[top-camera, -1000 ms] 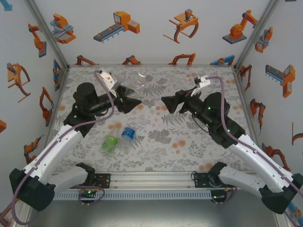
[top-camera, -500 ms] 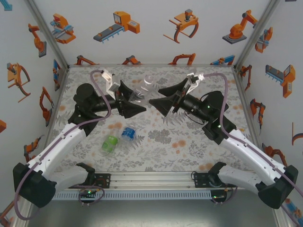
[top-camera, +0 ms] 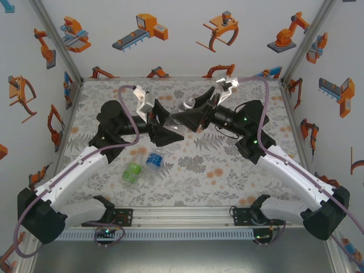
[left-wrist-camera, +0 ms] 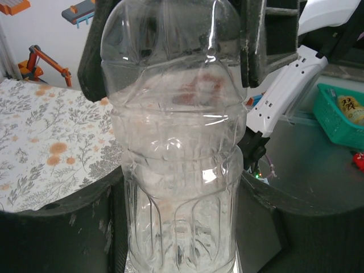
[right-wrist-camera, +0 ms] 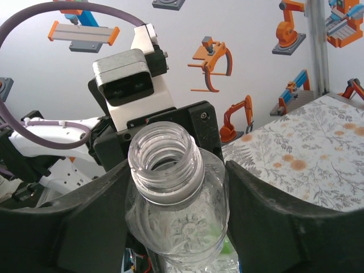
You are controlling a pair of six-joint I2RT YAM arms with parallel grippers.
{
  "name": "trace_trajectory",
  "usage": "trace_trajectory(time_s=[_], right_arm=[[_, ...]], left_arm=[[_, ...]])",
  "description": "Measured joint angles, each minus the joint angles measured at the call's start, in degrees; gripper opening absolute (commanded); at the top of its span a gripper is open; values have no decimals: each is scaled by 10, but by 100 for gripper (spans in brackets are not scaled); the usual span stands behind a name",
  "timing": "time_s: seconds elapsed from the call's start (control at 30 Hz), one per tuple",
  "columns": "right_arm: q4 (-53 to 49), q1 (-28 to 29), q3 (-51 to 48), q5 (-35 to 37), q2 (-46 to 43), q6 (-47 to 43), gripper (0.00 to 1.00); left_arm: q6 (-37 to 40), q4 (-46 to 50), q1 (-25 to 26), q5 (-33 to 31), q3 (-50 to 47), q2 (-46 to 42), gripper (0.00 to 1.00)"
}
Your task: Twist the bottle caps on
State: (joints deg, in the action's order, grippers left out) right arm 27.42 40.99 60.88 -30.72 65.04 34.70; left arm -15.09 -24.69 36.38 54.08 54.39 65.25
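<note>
A clear, unlabelled bottle hangs in mid-air between both arms. My left gripper is shut on its ribbed lower body. My right gripper is shut on the shoulder, with its fingers pressed against both sides just below the neck. The threaded neck is open, with no cap on it. The bottle caps are out of view. Two more bottles lie on the table: one with a green label and one with a blue label.
The lying bottles rest on the floral table below and to the left of the grippers. Printed walls close the left, back and right sides. A metal rail runs along the near edge between the arm bases.
My right gripper has moved left to the bottle and closed round its shoulder. My left arm has carried the bottle rightward toward the middle, its grip unchanged.
</note>
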Motion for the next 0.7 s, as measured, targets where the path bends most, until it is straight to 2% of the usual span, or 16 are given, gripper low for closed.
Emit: trace_trajectory(time_s=[0.03,0.07,0.1,0.13,0.3,0.47,0.7], right_arm=[[0,0,0,0,0,0,46],[1,-1,0,0,0,0,42],[1,-1,0,1,0,0,39],[1,-2,0,1,0,0,36],[0,-3,0,1,0,-2,30],[-2,-3,0,-1,0,-5,30],[-4,-3,0,-2,-1,-12,29]], left_arm=[[0,0,1,-2,1,1,22],[0,0,2,-2,2,2,29],[-1,1,3,-3,4,4,41],[-2,1,4,-3,5,7,47],[-4,5,9,-12,12,17,68],[-6,10,14,-21,26,28,70],[-5,23,28,-22,42,41,64]])
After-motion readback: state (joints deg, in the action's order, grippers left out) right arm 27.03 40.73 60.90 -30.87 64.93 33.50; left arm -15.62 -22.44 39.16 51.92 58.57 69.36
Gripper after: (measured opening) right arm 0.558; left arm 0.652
